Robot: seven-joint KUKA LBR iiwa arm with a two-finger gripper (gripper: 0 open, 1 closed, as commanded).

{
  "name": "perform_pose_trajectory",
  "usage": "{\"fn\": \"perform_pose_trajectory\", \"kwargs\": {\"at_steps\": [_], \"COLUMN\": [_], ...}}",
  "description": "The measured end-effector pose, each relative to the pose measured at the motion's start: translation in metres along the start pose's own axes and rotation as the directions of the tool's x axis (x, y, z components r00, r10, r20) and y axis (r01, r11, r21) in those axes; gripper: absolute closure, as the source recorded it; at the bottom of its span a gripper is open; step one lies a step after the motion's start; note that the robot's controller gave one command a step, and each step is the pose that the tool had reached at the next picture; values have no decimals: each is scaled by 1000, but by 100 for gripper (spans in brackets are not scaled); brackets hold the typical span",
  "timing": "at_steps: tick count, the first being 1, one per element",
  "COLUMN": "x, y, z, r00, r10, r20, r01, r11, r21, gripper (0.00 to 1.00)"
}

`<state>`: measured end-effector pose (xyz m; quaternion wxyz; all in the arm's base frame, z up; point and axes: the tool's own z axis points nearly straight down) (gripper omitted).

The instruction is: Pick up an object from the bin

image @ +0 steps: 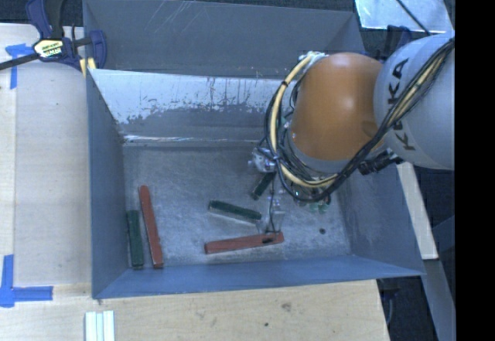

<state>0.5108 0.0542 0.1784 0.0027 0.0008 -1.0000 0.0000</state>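
My gripper (pixel 272 225) reaches down from under the orange wrist cover to the bin floor at the front middle. Its tip stands at the right end of a red-brown flat stick (pixel 240 243) that lies crosswise near the front wall. Whether it touches that stick I cannot tell. Just behind and to the left of the tip lies a dark green stick (pixel 233 211), slightly slanted.
By the bin's left wall lie two more sticks side by side, one red-brown (pixel 151 226) and one dark green (pixel 135 240), both running front to back. The arm and its cables hang over the bin's right half.
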Motion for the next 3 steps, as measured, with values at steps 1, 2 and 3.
{"fn": "perform_pose_trajectory", "kwargs": {"at_steps": [1,2,3], "x": [-31,-33,-15], "y": [6,6,-15], "z": [110,105,-40], "r00": [1000,1000,997], "r10": [-16,-15,76], "r20": [2,9,16], "r01": [16,15,-76], "r11": [1000,1000,997], "r21": [0,-1,-1], "gripper": [0,100,100]}}
